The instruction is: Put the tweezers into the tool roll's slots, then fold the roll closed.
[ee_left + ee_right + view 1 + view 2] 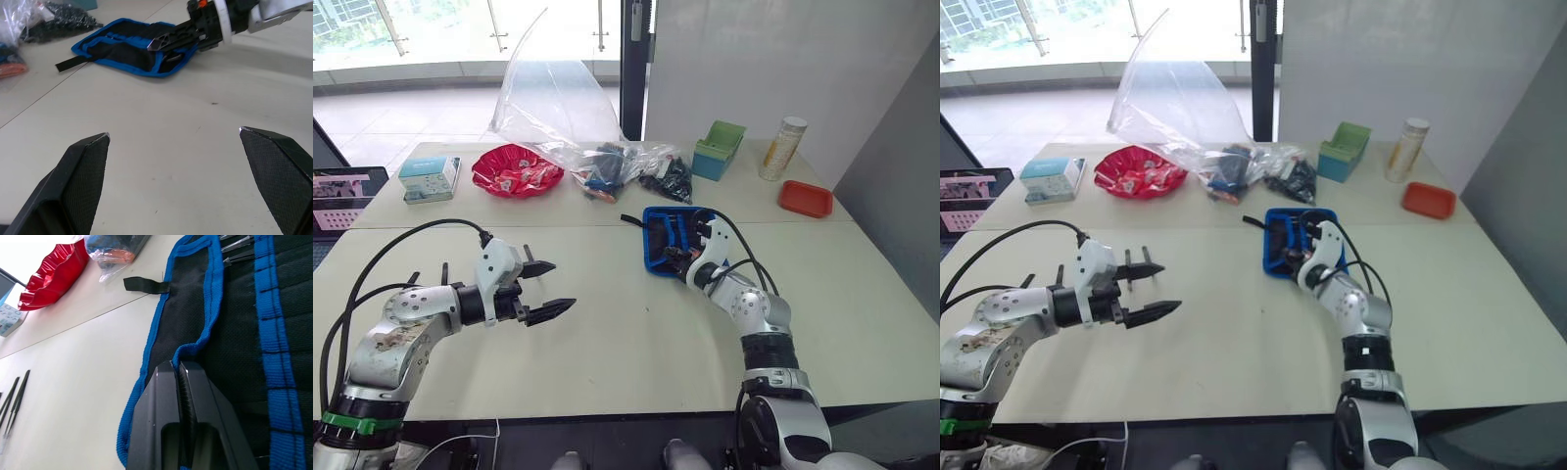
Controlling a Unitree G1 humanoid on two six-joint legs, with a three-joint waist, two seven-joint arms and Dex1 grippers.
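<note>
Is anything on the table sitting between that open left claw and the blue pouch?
Nothing visible does. In the left wrist view, bare table runs from the left gripper, its fingers wide apart, to the tool roll. The only other thing there is the right gripper, already at the roll.

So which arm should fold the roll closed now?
Right. The right gripper is shut on the tool roll's blue edge, while the left gripper hangs open over bare table, well away.
</note>
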